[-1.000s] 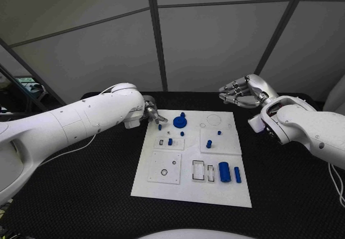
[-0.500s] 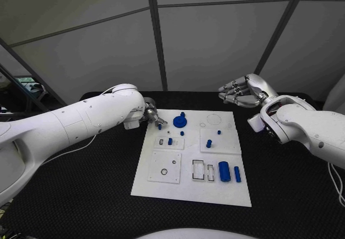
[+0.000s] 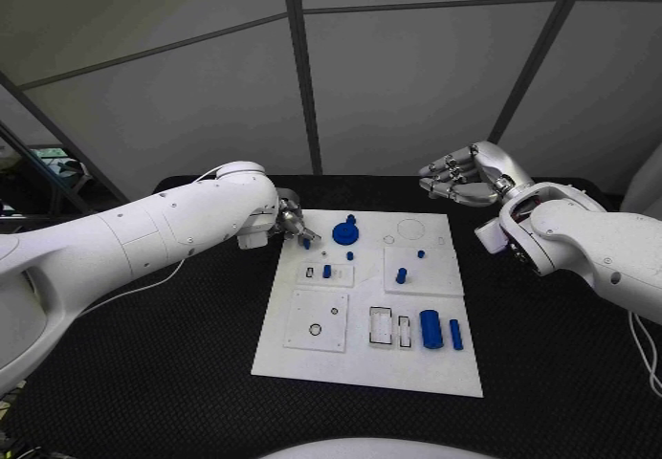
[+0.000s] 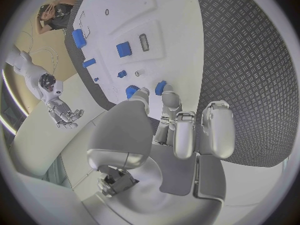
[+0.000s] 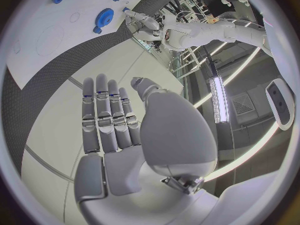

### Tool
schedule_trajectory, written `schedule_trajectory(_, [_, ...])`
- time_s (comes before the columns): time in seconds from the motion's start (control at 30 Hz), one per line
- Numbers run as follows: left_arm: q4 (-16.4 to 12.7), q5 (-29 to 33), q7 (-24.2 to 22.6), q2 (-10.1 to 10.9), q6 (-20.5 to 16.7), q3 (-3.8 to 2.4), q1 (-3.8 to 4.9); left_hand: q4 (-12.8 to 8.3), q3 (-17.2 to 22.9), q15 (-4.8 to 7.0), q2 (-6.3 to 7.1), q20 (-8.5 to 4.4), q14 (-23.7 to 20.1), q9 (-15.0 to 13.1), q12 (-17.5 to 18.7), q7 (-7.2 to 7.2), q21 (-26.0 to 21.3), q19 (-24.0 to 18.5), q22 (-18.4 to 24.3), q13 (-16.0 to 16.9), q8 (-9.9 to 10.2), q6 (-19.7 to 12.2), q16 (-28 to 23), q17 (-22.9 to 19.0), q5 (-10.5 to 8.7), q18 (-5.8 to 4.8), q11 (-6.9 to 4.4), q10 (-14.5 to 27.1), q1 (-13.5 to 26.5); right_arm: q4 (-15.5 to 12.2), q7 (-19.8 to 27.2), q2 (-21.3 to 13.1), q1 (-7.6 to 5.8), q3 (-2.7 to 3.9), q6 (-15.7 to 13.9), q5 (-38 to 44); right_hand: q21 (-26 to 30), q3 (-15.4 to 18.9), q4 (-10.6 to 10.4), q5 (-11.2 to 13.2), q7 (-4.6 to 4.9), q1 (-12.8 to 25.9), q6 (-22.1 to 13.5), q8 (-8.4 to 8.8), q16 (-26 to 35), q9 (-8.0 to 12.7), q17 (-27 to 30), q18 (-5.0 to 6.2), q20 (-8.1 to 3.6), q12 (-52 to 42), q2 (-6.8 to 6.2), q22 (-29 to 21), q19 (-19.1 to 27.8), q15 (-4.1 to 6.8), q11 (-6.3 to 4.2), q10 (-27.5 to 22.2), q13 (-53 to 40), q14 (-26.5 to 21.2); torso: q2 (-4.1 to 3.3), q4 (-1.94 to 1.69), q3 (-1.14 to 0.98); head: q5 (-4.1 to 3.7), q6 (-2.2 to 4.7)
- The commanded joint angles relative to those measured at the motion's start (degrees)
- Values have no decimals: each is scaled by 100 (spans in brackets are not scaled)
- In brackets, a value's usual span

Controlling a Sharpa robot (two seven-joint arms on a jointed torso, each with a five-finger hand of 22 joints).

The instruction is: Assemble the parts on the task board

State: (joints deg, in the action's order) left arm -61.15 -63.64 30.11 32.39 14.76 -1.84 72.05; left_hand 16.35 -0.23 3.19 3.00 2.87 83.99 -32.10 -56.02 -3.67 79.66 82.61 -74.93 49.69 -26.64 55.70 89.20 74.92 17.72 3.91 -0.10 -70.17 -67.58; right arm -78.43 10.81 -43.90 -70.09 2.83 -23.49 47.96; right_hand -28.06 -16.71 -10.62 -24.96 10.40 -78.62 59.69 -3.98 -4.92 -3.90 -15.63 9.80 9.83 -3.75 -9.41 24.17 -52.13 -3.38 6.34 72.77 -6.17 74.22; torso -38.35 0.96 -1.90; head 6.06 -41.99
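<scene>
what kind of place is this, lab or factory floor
Most likely a robotics lab or test cell, not a factory line. A white task board with small blue parts lies on a black table, pale panel walls close in behind it, and the left hand works at the board's far corner.

Black table (image 3: 165, 363), textured surface with a raised diamond tread pattern (clearest in the left wrist view), reaching to a straight far edge. Behind that far edge: pale grey wall panels (image 3: 414, 86) divided by dark frame bars (image 3: 306, 86), some upright, some slanted. Long bright strip light (image 5: 219, 97) overhead in the right wrist view. Room lighting even, cool.
</scene>
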Motion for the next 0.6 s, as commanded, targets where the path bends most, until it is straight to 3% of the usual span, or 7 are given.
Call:
schedule_trajectory(0.03, [-23, -19, 1, 10, 57, -1, 8, -21, -25, 60, -74, -25, 577, -32, -50, 18, 24, 26, -181, -5, -58, 42, 19, 1438, 9, -62, -41, -34, -52, 4, 14, 9, -10, 4, 39, 2, 24, -17, -22, -40, 12, 7, -47, 22, 28, 5, 10, 53, 31, 15, 18, -8, 0, -30, 1, -30, 10, -1, -1, 1, -1, 4, -7])
schedule_trajectory(0.3, [-38, -19, -4, 14, -58, -1, 6, -90, 61, 93, -255, -58, 577, -152, -65, 55, 17, 29, -189, -36, -188, -19, 19, 1437, 24, -63, -76, -32, -311, 11, 10, 17, -10, 3, 44, 2, 28, -22, -19, -45, 11, 0, -47, 21, 31, 5, 11, 54, 32, 14, 24, -10, -2, -29, 1, -30, 12, 0, -4, 5, -1, 5, -14])
schedule_trajectory(0.6, [-38, -19, -4, 14, -61, -1, 5, -95, 69, 94, -264, -59, 578, -157, -65, 57, 17, 29, -189, -38, -193, -22, 19, 1438, 25, -63, -77, -31, -326, 11, 10, 17, -10, 3, 44, 2, 28, -22, -19, -45, 11, 0, -47, 21, 31, 5, 11, 54, 32, 14, 24, -10, -2, -29, 1, -30, 12, 0, -4, 5, -1, 5, -14])
